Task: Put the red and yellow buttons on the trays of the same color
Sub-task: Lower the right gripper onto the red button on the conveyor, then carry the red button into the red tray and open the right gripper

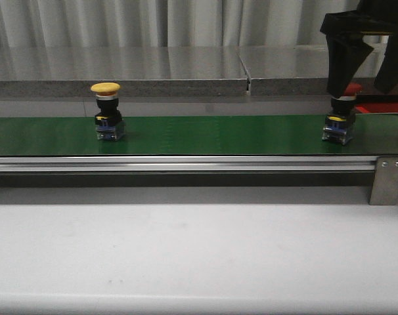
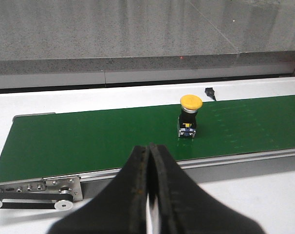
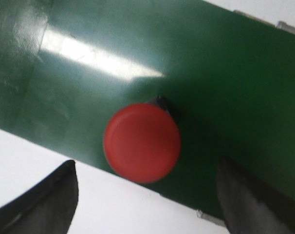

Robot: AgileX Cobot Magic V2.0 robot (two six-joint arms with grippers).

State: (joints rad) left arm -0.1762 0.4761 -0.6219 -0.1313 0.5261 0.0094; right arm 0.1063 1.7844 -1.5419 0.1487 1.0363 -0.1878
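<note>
Red button (image 1: 344,92) stands upright at the right end of the green belt (image 1: 219,134), under the spread-apart right gripper (image 1: 363,82). Yellow button (image 1: 106,88) stands well left; the left gripper (image 2: 148,161) is clenched on nothing.

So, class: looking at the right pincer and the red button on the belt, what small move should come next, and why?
Probably lower the right pincer straight down around the red button, then close. Its fingers are spread wide with the cap between them in the wrist view, and the front view shows it just above the button, not yet gripping. The belt may carry the button off, so timing matters.
</note>
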